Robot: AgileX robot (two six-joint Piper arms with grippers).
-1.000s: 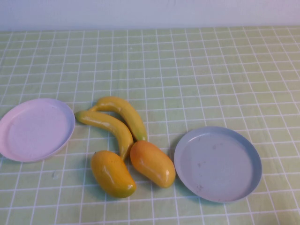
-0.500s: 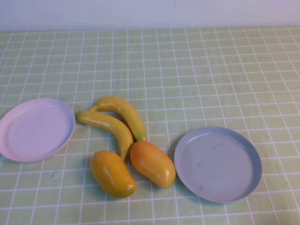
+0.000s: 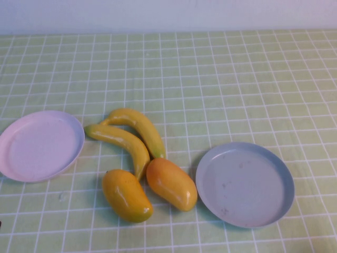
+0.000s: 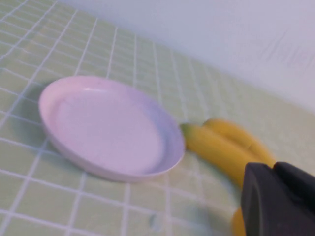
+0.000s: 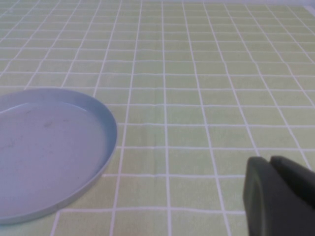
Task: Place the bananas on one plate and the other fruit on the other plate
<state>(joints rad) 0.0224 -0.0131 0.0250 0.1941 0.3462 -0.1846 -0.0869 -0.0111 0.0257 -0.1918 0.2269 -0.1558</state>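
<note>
Yellow bananas [image 3: 129,136] lie diag, left end effector [image 4: 275,169] & right end effector [image 5: 269,162] both closed.

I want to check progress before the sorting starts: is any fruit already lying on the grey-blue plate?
No, the grey-blue plate holds nothing; both bananas and both mangoes lie on the tablecloth between the plates.

A green tablecloth [image 3: 221,79] (white grid lines) meets a pale wall [image 3: 168,13].

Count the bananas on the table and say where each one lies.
2. One banana lies farther from the robot; the other banana lies against its near side, tip beside the pink plate. Neither is on a plate; none seems hidden.
</note>
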